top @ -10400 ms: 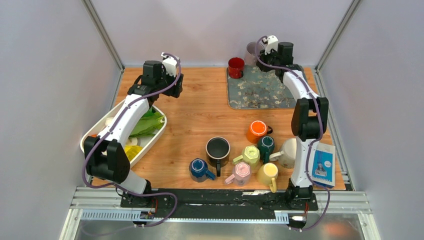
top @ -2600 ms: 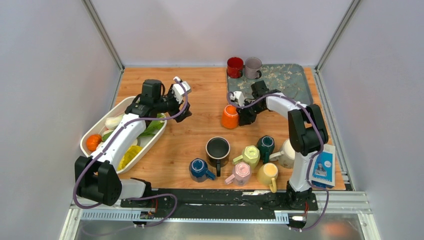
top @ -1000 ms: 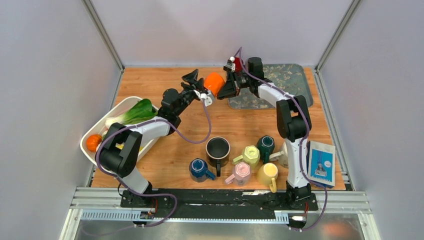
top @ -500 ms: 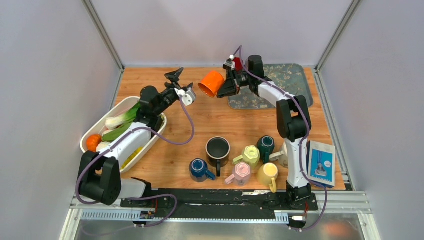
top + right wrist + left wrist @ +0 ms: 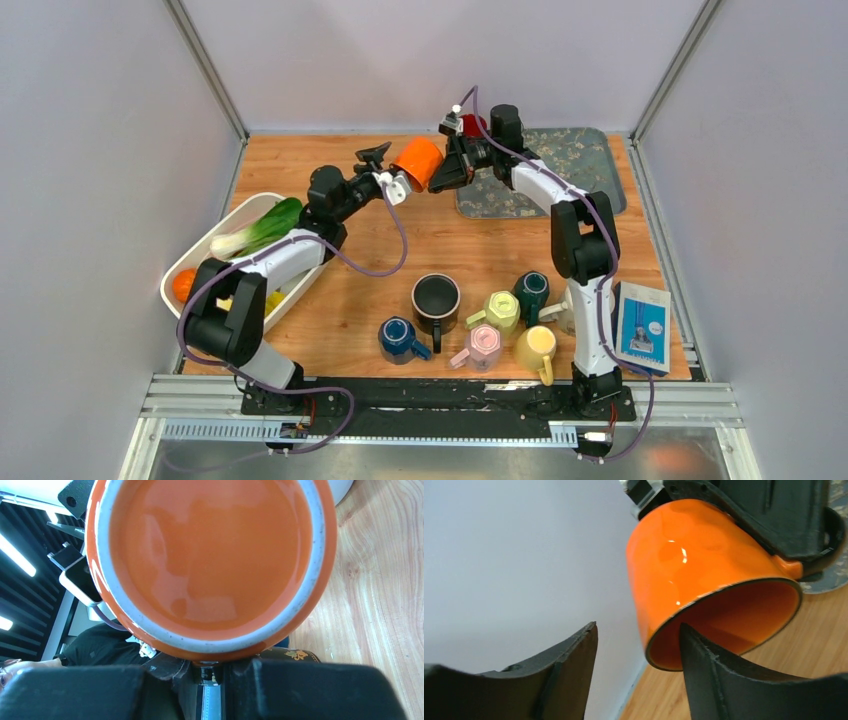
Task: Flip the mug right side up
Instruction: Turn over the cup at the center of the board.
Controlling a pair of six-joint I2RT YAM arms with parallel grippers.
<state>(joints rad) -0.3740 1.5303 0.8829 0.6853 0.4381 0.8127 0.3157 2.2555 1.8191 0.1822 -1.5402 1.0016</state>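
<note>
Orange mug (image 5: 418, 160) is up in the air over the far part of the desk (image 5: 400, 240), just left of the patterned mat (image 5: 560, 170), tilted with its mouth down toward the left arm. Right claw (image 5: 449, 168) is clenched on the mug at the handle side. Left claw (image 5: 388, 170) is released, with its fingers (image 5: 704, 680) spread at the mug's rim, one in front of the mouth; contact unclear.

place: robot lab cell | evidence: grey panel walls (image 5: 100, 150), aluminium rail (image 5: 700, 400), wooden table (image 5: 470, 250)
</note>
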